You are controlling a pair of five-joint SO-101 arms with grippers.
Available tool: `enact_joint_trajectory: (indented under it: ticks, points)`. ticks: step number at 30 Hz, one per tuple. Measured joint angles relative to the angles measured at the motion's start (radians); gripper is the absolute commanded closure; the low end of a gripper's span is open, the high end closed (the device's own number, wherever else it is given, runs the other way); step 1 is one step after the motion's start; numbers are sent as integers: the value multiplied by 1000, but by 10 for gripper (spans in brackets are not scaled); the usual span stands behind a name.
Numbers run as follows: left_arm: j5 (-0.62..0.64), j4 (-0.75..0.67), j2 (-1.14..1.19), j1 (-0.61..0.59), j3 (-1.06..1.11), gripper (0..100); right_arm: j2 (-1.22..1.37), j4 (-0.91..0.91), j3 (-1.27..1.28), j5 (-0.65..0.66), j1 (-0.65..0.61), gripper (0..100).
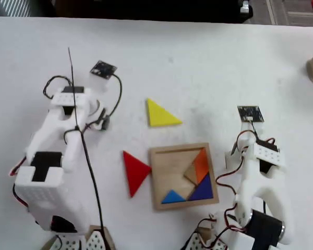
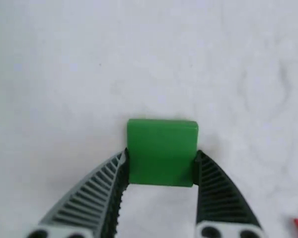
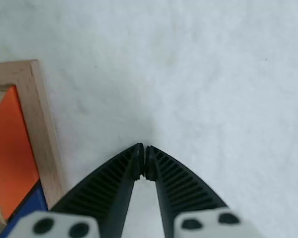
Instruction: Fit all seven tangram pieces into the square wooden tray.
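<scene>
Where the high view looks down on the white table (image 1: 208, 67), the square wooden tray (image 1: 155, 177) lies low in the middle of the frame. Its right half holds an orange piece (image 1: 201, 164) and a dark blue triangle (image 1: 202, 189), its lower left a light blue triangle (image 1: 173, 197). A flat red triangle (image 1: 134, 171) lies just left of the tray. Its long side runs up and down the frame, and its right-angle corner points right, at the tray's left rim. A flat yellow triangle (image 1: 160, 115) lies above the tray, apart from it. Its long side slants from upper left to lower right. The left arm (image 1: 57, 140) stands at the frame's left and the right arm (image 1: 258, 177) at its lower right.

In the left wrist view, the left gripper (image 2: 161, 159) is clamped on a green square piece (image 2: 162, 148), one finger on each of two opposite sides. Whether the piece rests on the table cannot be told.

In the right wrist view, the right gripper (image 3: 142, 149) has its fingertips pressed together over bare table. The tray's rim runs along the frame's left edge.
</scene>
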Motion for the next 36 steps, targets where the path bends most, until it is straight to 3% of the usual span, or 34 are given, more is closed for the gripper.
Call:
enact_joint_trajectory:
  ticks: [15, 20, 30, 36]
  points:
    - [9, 9, -51, 9, 46, 936, 0, 0, 0, 0, 0, 981]
    - [8, -40, -193, 129, 226, 932, 0, 0, 0, 0, 0, 981]
    - [8, -100, -459, 218, 437, 932, 0, 0, 0, 0, 0, 981]
    - [78, -100, -629, 446, 566, 932, 0, 0, 0, 0, 0, 981]
